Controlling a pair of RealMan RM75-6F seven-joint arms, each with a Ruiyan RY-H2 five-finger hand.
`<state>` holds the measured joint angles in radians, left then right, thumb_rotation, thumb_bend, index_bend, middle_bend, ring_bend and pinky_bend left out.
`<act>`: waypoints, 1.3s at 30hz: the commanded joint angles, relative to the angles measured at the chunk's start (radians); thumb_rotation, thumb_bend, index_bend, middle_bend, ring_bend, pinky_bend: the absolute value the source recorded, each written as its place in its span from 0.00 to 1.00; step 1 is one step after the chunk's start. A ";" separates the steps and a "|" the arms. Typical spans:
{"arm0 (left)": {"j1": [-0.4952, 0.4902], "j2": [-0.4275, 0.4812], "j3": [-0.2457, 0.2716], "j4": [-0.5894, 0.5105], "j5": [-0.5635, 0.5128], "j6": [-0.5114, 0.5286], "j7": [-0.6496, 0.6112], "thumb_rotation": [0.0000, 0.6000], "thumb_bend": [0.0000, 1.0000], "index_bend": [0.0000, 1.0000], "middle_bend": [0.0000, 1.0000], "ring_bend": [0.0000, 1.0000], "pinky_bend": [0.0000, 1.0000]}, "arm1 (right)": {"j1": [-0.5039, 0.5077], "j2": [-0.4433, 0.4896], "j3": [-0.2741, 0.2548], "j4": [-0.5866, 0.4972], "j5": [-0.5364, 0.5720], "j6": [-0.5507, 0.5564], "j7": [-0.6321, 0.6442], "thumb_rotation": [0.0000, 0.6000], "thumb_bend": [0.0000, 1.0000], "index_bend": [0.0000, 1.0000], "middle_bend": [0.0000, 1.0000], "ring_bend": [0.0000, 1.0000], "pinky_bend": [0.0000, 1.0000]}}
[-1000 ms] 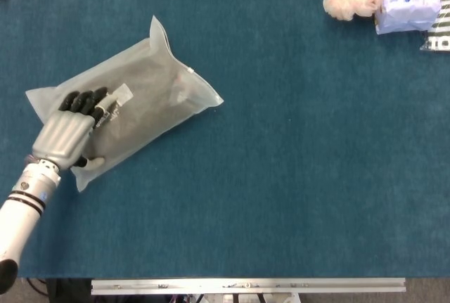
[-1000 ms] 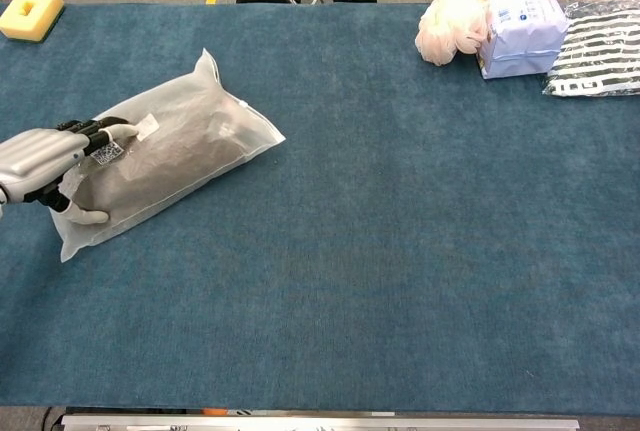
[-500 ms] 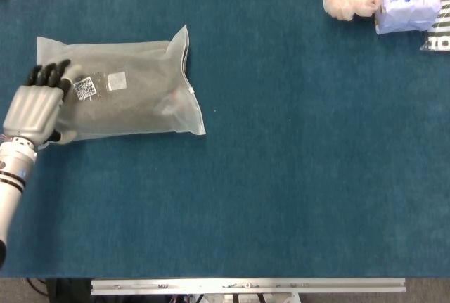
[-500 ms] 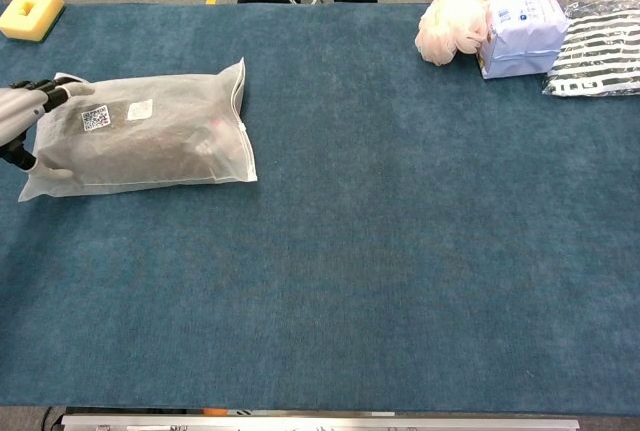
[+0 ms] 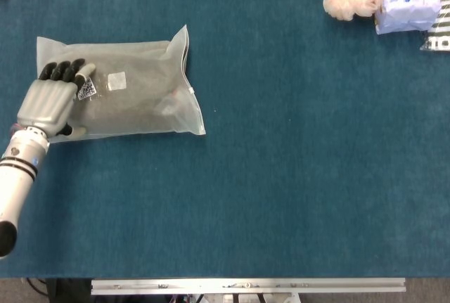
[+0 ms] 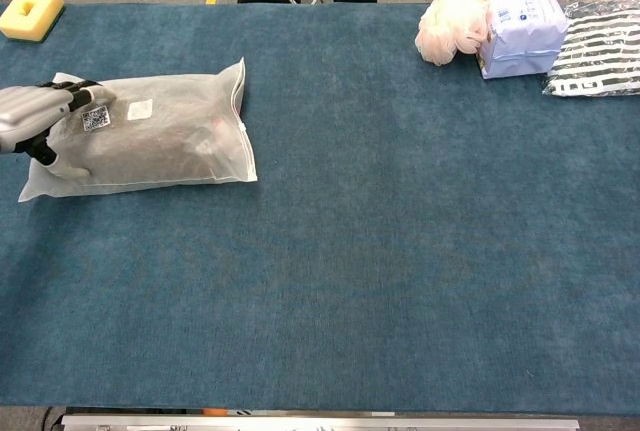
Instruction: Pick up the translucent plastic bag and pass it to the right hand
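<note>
The blue-carpeted table (image 5: 281, 176) carries everything, with the task's thing at its far left. The translucent plastic bag (image 5: 133, 95) lies flat there, long side across the table, its sealed end toward the right. A second ago it lay on a diagonal; half a second ago it had swung square to the table edge, and it has not shifted since. What has changed is the left hand (image 5: 50, 99): it has slid from the bag's left edge further onto it, so the dark fingers (image 5: 62, 71) now lie together on top, by the small code label, while the thumb sits low at the near-left edge. In the chest view the left hand (image 6: 35, 111) appears to be settling into a grip on that end, but whether it truly pinches the film cannot be told. The bag is not yet lifted, so the pick-up looks only begun. The right hand is in neither view. At the far right sit a white tissue pack (image 6: 515, 11), a pale crumpled wad (image 6: 450, 26) and a striped packet (image 6: 600, 46), well apart from the bag.
</note>
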<state>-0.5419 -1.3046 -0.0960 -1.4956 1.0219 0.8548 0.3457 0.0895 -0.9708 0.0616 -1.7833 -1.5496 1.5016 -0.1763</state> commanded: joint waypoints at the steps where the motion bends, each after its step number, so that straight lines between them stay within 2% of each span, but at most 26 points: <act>1: -0.016 -0.007 -0.005 0.015 -0.032 -0.027 -0.006 1.00 0.18 0.00 0.00 0.00 0.04 | -0.001 -0.001 0.001 0.002 0.003 0.001 0.003 1.00 0.05 0.00 0.23 0.10 0.22; 7: -0.038 -0.036 -0.011 0.063 -0.052 -0.061 -0.049 1.00 0.18 0.00 0.00 0.00 0.05 | -0.001 -0.002 0.002 0.003 0.000 0.002 0.005 1.00 0.05 0.00 0.23 0.10 0.22; 11: -0.037 -0.060 -0.021 0.102 -0.027 -0.065 -0.121 1.00 0.19 0.21 0.01 0.01 0.26 | -0.005 0.000 0.004 0.003 0.003 0.008 0.008 1.00 0.05 0.00 0.23 0.10 0.22; 14: -0.038 -0.076 -0.018 0.129 -0.012 -0.069 -0.148 1.00 0.21 0.31 0.13 0.13 0.41 | -0.006 0.002 0.005 0.003 0.005 0.010 0.009 1.00 0.05 0.00 0.23 0.10 0.22; 21: -0.011 -0.109 -0.024 0.172 0.092 0.009 -0.260 1.00 0.35 0.57 0.51 0.51 0.76 | -0.004 0.004 0.008 -0.003 0.004 0.009 0.005 1.00 0.05 0.00 0.23 0.10 0.22; 24: -0.005 -0.104 -0.021 0.181 0.136 0.006 -0.335 1.00 0.41 0.64 0.61 0.60 0.87 | -0.003 0.004 0.009 -0.006 0.002 0.008 0.003 1.00 0.05 0.00 0.23 0.10 0.22; 28: 0.000 -0.088 -0.024 0.182 0.193 -0.006 -0.474 1.00 0.50 0.70 0.70 0.69 0.94 | 0.001 0.003 0.009 -0.009 -0.001 0.003 0.001 1.00 0.05 0.00 0.23 0.10 0.22; 34: -0.003 -0.014 -0.025 0.140 0.325 -0.015 -0.747 1.00 0.53 0.75 0.76 0.75 0.98 | 0.020 0.005 0.008 -0.012 -0.046 -0.006 -0.001 1.00 0.05 0.00 0.23 0.10 0.22; 39: -0.023 0.077 -0.014 0.061 0.422 -0.032 -0.980 1.00 0.53 0.75 0.77 0.75 0.98 | 0.053 0.008 0.008 -0.031 -0.108 -0.025 -0.012 1.00 0.05 0.00 0.23 0.11 0.22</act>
<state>-0.5513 -1.3010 -0.1168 -1.3742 1.3601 0.8365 -0.4904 0.1294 -0.9642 0.0693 -1.8059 -1.6366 1.4849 -0.1846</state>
